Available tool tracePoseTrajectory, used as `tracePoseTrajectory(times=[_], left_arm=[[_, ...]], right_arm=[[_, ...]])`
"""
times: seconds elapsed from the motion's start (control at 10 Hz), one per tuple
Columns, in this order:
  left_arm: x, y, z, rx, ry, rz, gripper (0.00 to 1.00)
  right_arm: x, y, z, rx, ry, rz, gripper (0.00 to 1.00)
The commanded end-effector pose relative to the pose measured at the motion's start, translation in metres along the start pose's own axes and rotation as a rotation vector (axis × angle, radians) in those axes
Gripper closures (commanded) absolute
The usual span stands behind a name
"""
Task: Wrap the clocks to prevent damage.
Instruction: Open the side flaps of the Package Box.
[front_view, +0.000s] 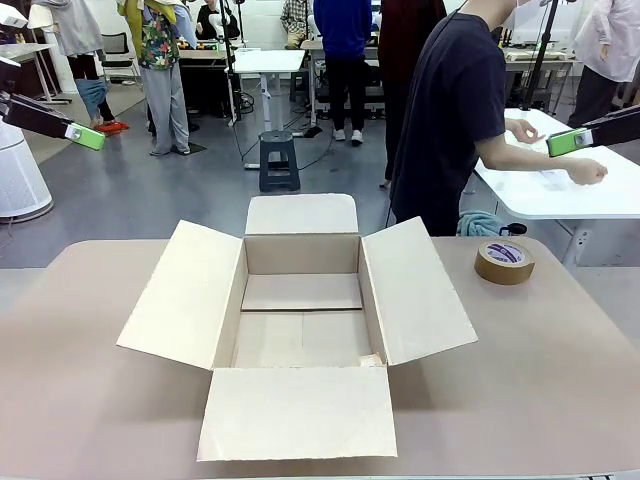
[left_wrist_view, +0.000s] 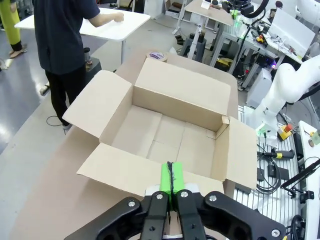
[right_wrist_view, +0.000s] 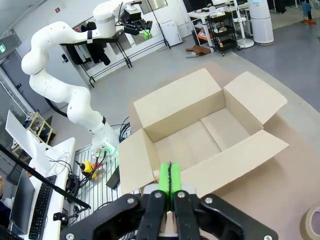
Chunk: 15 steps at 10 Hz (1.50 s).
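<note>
There is one cardboard box (front_view: 302, 254), and it has four flaps (front_view: 420, 290). There is one brown table (front_view: 540, 380) and one roll of brown tape (front_view: 504, 262). There are two grippers, the left gripper (front_view: 88, 137) and the right gripper (front_view: 567, 142), and each has two green pads (left_wrist_view: 166, 175). There is one person (front_view: 445, 120) at the far side, with two hands (front_view: 587, 172) in sight. Beyond them there are at least two white tables (front_view: 560, 205), one teal cloth (front_view: 483, 222) and one black step stool (front_view: 279, 160). More people stand farther back, too overlapped to count.
</note>
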<state>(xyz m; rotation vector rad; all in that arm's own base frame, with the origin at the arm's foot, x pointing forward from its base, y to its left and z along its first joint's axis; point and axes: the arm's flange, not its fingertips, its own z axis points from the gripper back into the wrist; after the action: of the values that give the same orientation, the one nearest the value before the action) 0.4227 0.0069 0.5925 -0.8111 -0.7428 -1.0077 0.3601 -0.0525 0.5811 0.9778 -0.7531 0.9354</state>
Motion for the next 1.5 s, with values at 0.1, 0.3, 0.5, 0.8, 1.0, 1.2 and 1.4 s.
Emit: tracePoseTrajectory(times=[0.1, 0.3, 0.5, 0.8, 1.0, 1.2, 1.4], left_arm=[[-0.001, -0.004, 0.007, 0.006, 0.025, -0.008, 1.0], [0.001, -0.007, 0.012, 0.033, 0.044, -0.026, 1.0], [0.0, -0.001, 0.003, 0.007, 0.003, -0.003, 1.0], [0.021, -0.007, -0.005, 0.036, 0.091, -0.003, 1.0], [0.047, -0.02, -0.042, 0.072, 0.317, 0.018, 1.0], [0.052, -0.034, -0.087, 0.143, 0.542, 0.088, 1.0], [0.04, -0.047, -0.13, 0.241, 0.716, 0.066, 1.0]], right_arm=[[-0.002, 0.004, 0.0, 0.012, 0.015, -0.012, 1.0], [-0.003, 0.009, 0.002, 0.002, 0.05, -0.01, 1.0], [0.0, 0.001, 0.0, 0.004, 0.002, -0.001, 1.0], [0.017, 0.016, -0.026, -0.12, -0.024, -0.127, 0.99], [0.037, 0.038, -0.078, -0.227, -0.046, -0.312, 0.99], [0.037, 0.052, -0.119, -0.45, 0.192, -0.433, 0.99], [0.029, 0.053, -0.149, -0.601, 0.352, -0.474, 0.99]])
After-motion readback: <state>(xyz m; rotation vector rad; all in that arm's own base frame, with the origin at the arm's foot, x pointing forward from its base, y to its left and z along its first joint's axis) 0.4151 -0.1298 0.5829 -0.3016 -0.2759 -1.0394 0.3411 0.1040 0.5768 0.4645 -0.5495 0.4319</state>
